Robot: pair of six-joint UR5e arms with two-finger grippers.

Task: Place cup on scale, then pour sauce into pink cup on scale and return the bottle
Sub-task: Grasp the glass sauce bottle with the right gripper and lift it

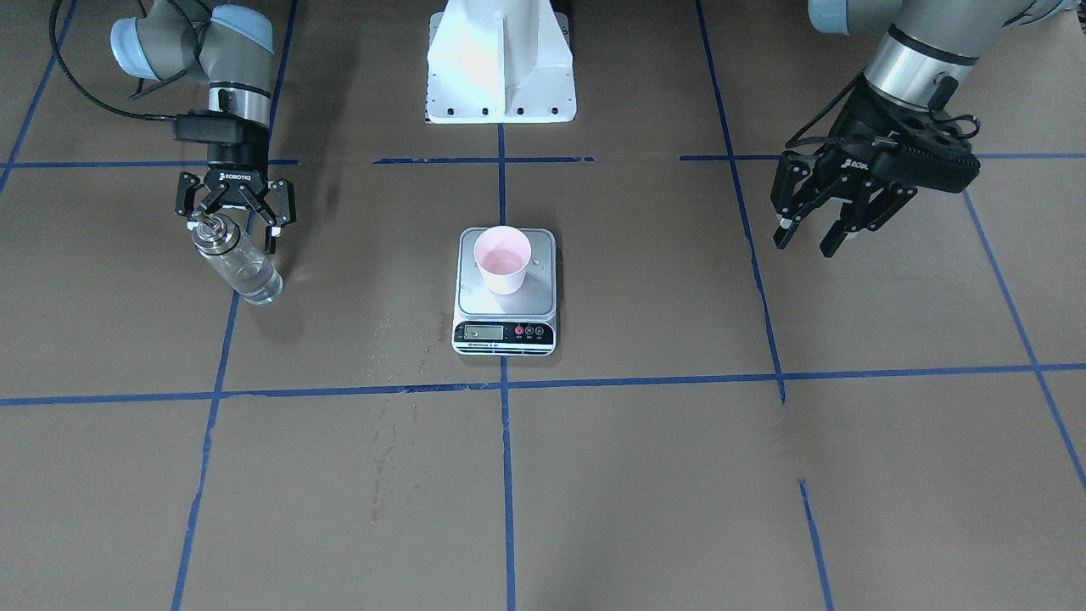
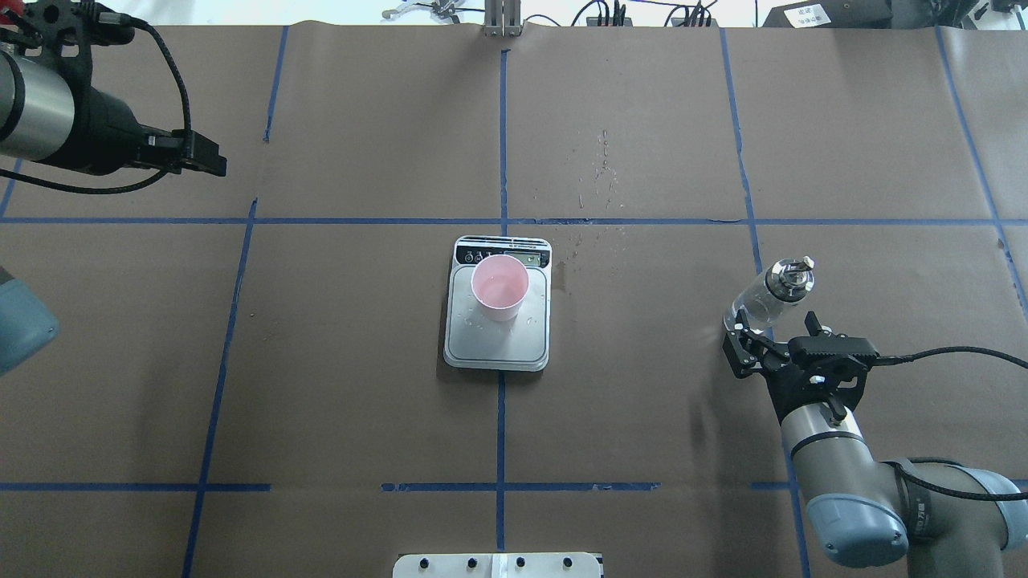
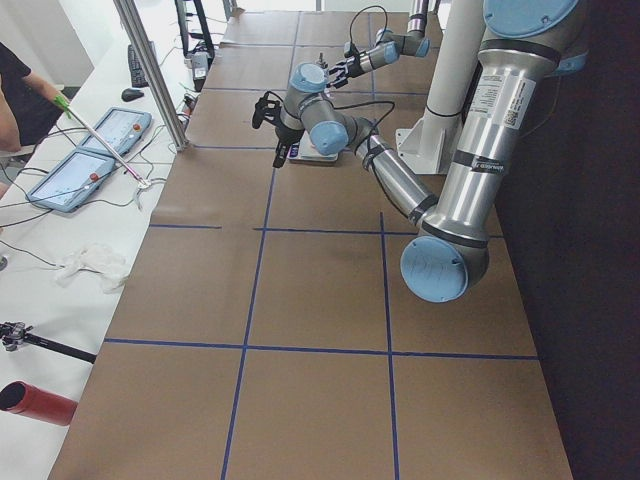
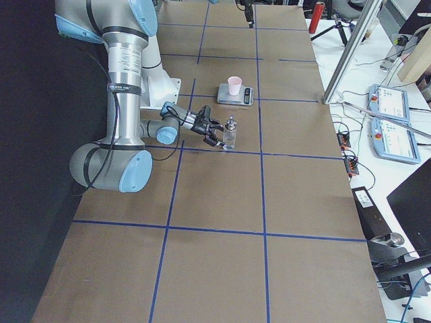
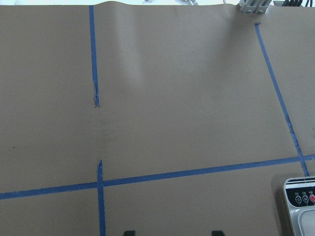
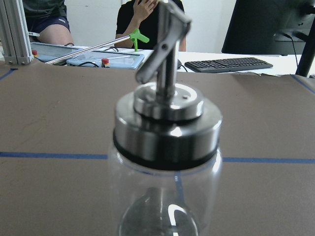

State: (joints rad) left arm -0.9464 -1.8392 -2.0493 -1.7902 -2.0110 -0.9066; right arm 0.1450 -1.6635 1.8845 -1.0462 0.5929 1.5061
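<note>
— What's around the bottle?

— I've got the bottle [image 1: 242, 267] upright on the counter [image 1: 645, 475], on or just beside a blue tape line [image 1: 222, 356], out on the robot's right. The right fingers [image 1: 273, 233] are spread wide at its lower body, released. I can't tell whether a pad touches the glass.

— And the cup?

— The pink cup [image 2: 499, 287] sits on the scale [image 2: 498, 349], toward the display end of the plate. That's mid-counter, between the two arms and well apart from both. Small droplets [image 2: 470, 321] lie on the plate beside it. There's a scatter of specks [image 2: 598, 172] on the paper past the display end, toward the right arm's side.

— Left side?

— The left fingers [image 1: 785, 229] are spread apart, gripping nothing, tilted above bare paper. My left wrist view catches only a corner of the scale, red buttons showing.

— Materials?

— The bottle's clear round glass, with a brushed metal collar [image 6: 167, 130] over a black ring and a thin bent metal spout [image 6: 165, 34]. I can't read a liquid level. The cup's matte, tapered, no handle. The scale has a silver plate, white body and black strip. The counter is brown paper gridded in blue tape.

— Background?

— Behind the bottle there's a keyboard [image 6: 229, 64], a green-tipped rod [image 6: 135, 35] and two people [image 6: 147, 14]. The white mount [image 1: 501, 76] stands on the robot's side of the scale.
</note>
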